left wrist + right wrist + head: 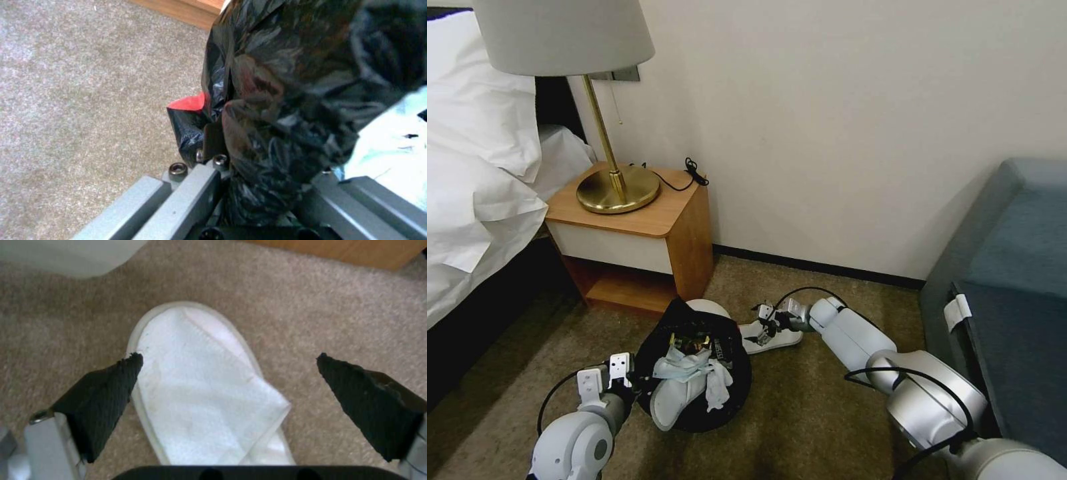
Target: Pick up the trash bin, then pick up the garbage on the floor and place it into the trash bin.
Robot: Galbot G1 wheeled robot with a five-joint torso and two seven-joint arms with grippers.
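Observation:
The trash bin (730, 393), lined with a crinkly black bag (285, 100), hangs tilted just above the carpet. Inside it lie a white slipper (672, 399), crumpled tissues (715, 388) and a gold wrapper (690, 343). My left gripper (635, 383) (262, 186) is shut on the bin's bagged rim at its left side. A second white slipper (777, 338) (200, 390) lies flat on the carpet right of the bin. My right gripper (767, 325) (228, 356) hovers low over it, open, one black pad (106, 400) above the slipper's edge and the other off to its far side.
A wooden nightstand (687, 233) with a brass lamp (617, 190) stands just behind the bin, and a bed (474, 200) is to the left. A blue-grey sofa (1014, 287) borders the right. The bin's white rounded body shows behind the bag. Something red (191, 103) peeks from beside the bag.

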